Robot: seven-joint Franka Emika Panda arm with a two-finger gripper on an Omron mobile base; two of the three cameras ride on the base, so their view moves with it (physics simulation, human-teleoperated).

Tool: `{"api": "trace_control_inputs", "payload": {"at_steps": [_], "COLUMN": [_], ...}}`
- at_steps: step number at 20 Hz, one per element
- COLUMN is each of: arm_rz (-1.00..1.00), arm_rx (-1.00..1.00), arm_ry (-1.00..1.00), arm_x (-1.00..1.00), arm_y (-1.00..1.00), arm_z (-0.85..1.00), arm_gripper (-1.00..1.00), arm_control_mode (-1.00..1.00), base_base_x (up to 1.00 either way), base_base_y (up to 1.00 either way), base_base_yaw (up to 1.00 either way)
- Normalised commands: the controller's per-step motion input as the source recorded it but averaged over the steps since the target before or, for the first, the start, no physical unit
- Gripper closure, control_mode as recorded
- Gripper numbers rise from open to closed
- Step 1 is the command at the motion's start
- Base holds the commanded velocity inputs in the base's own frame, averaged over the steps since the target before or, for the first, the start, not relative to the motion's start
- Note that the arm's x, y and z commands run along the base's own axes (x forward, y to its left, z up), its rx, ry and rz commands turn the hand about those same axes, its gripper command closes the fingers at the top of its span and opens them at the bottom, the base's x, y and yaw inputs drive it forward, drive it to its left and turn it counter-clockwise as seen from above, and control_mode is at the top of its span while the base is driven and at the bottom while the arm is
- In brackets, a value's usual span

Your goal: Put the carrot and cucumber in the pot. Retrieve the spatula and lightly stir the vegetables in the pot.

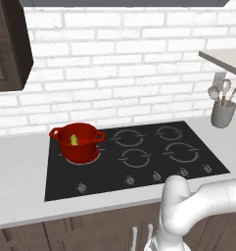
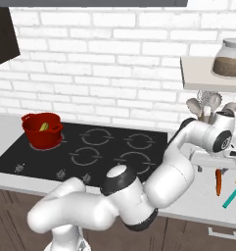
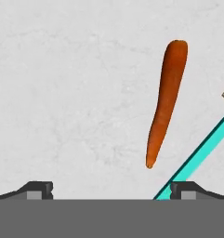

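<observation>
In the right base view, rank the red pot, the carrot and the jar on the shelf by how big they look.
1. Pot
2. Jar, close to the pot in apparent size, so that order is unsure
3. Carrot, clearly smallest

The arm [image 2: 139,196] is glossy white, built of thick rounded segments with smooth bulging elbows. Dark, near-black bands ring its joints, and a round dark cap marks the wrist. The gripper [image 3: 111,189] has two small dark fingertips with grey inner faces.
</observation>
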Motion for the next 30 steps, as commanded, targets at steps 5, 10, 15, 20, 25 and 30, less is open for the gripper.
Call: {"api": "trace_control_inputs", "payload": {"at_steps": [5,10,15,20,25,30], "arm_rz": [0.0,0.04,0.07,0.02,0.0,0.0], "arm_rx": [0.0,0.0,0.0,-0.09,-0.26,-0.15], "arm_ry": [0.0,-0.07,-0.18,-0.35,-0.51,-0.19], "arm_x": [0.25,-0.09,-0.23,-0.38,-0.31,0.29], "arm_y": [-0.18,-0.04,0.0,0.14,0.18,0.2], "arm_z": [-0.42,-0.31,-0.34,-0.22,-0.22,-0.12], "arm_gripper": [-1.0,-1.0,-1.0,-1.0,-1.0,-1.0], "arm_control_mode": [-1.0,-1.0,-1.0,-1.0,-1.0,-1.0], "base_base_x": [0.0,0.0,0.0,0.0,0.0,0.0], "base_base_y": [0.0,0.0,0.0,0.0,0.0,0.0], "base_base_yaw": [0.0,0.0,0.0,0.0,0.0,0.0]}}
